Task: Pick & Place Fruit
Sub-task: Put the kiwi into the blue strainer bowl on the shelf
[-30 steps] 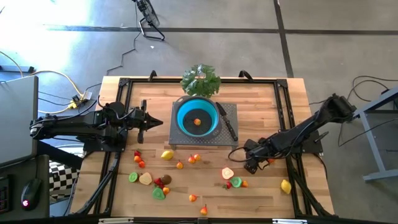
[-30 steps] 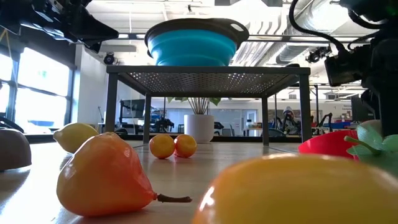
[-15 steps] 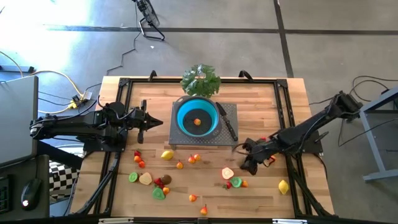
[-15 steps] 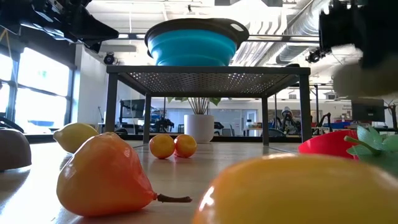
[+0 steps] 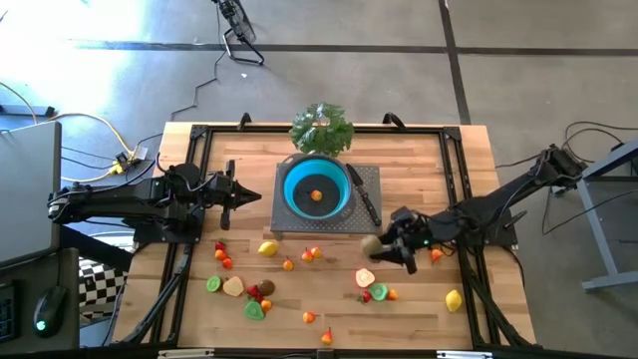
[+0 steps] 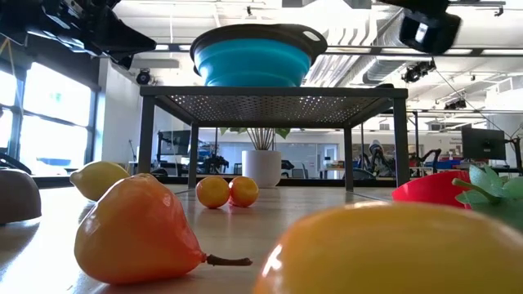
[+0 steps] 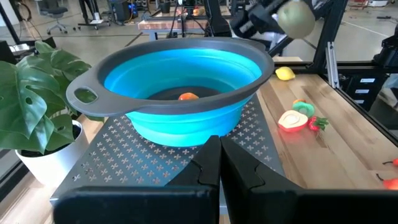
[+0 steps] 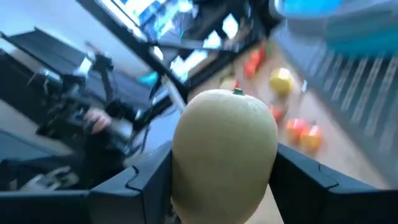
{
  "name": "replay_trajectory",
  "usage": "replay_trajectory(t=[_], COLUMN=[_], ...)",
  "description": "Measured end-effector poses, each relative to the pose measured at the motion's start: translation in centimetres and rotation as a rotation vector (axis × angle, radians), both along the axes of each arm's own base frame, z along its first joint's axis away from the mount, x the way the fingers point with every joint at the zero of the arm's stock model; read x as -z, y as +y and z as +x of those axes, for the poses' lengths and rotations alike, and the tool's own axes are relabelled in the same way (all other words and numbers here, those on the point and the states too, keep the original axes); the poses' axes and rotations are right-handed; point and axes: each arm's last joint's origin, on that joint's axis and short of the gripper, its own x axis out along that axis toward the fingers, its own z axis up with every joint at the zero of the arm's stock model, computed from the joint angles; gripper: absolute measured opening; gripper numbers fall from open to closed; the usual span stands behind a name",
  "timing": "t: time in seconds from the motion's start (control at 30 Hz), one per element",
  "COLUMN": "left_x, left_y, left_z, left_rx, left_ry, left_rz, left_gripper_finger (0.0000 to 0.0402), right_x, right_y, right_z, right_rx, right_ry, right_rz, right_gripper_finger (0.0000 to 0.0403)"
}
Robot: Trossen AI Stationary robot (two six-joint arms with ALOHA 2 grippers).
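My right gripper (image 5: 379,246) (image 8: 225,177) is shut on a pale yellow-green round fruit (image 5: 371,244) (image 8: 225,149) in the air, just right of and nearer than the stand's near right corner. The same fruit (image 7: 297,17) shows beyond the bowl in the left wrist view. The blue bowl (image 5: 316,189) (image 7: 183,87) stands on a perforated metal stand (image 5: 361,221) and holds one small orange fruit (image 5: 316,195) (image 7: 188,96). Other small fruits (image 5: 261,290) lie scattered on the near half of the table. My left gripper (image 5: 255,195) (image 7: 219,163) waits shut, left of the bowl. My right gripper pinches the pale fruit between its two fingers (image 8: 146,180), one on each side of its wide middle (image 8: 186,155). The fingers come about level from the table's right. The fruit is lifted clear of the table, its small stem end (image 8: 237,92) pointing away from the gripper.
A leafy green plant (image 5: 321,128) stands behind the bowl and a black-handled knife (image 5: 365,199) lies on the stand to the right of it. A lemon (image 5: 455,298) lies near the right arm, a halved fruit and strawberry (image 5: 366,279) below the gripper. Black frame rails (image 5: 454,150) run along the table's edges.
My right gripper has risen from the table and moved toward its left and far side, nearer the stand, carrying the pale fruit clear of the surface. In the low view the arm has climbed almost out of the picture.
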Motion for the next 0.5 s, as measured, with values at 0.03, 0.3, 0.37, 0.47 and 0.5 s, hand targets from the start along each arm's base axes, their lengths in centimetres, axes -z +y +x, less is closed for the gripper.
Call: replay_trajectory(t=[0.03, 0.3, 0.37, 0.47, 0.5], left_x=[0.0, 0.0, 0.0, 0.0, 0.0], left_y=[0.0, 0.0, 0.0, 0.0, 0.0], left_z=[0.0, 0.0, 0.0, 0.0, 0.0], left_rx=[0.0, 0.0, 0.0, -0.005, -0.008], left_ry=[0.0, 0.0, 0.001, -0.003, -0.007], left_rz=[0.0, 0.0, -0.001, -0.036, -0.062], left_gripper_finger=[0.0, 0.0, 0.0, 0.0, 0.0], right_x=[-0.1, -1.2, -1.6, -1.8, -1.8], right_y=[-0.1, -1.9, -2.3, -2.8, -3.0], right_z=[0.1, 0.7, 0.8, 1.3, 1.5], right_rx=[0.026, 0.319, 0.379, 0.439, 0.451], right_ry=[-0.022, -0.141, -0.167, -0.189, -0.196], right_rz=[-0.033, -0.309, -0.353, -0.407, -0.421], right_gripper_finger=[0.0215, 0.0215, 0.0215, 0.0215, 0.0215])
